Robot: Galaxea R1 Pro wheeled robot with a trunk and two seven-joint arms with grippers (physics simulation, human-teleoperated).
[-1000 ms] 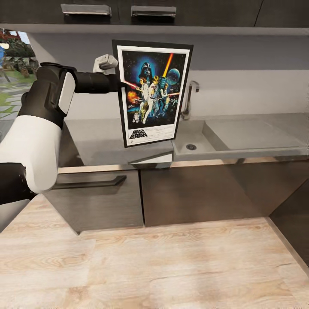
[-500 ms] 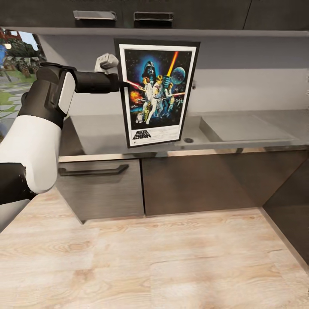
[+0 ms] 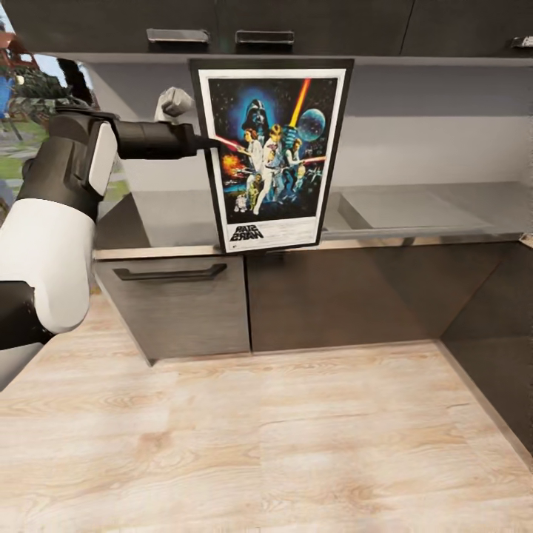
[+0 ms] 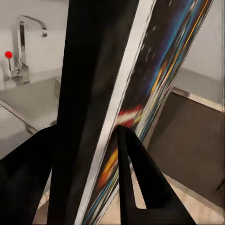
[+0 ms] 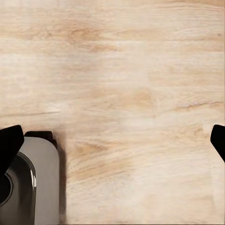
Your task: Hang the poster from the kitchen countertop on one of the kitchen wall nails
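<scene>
The left gripper (image 4: 79, 154) is pinching the poster (image 3: 270, 152) by its left edge, holding it upright above the kitchen countertop (image 3: 414, 211); its lettering is reading "STAR WARS". The right gripper (image 5: 112, 140) is hanging spread over the wooden floor (image 5: 122, 70).

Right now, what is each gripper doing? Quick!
Left gripper: shut on the poster.
Right gripper: open, holding nothing, over the wooden floor.

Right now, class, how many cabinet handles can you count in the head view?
4: three grey handles on the upper cabinets, one dark drawer handle under the countertop. Others may be hidden.
</scene>
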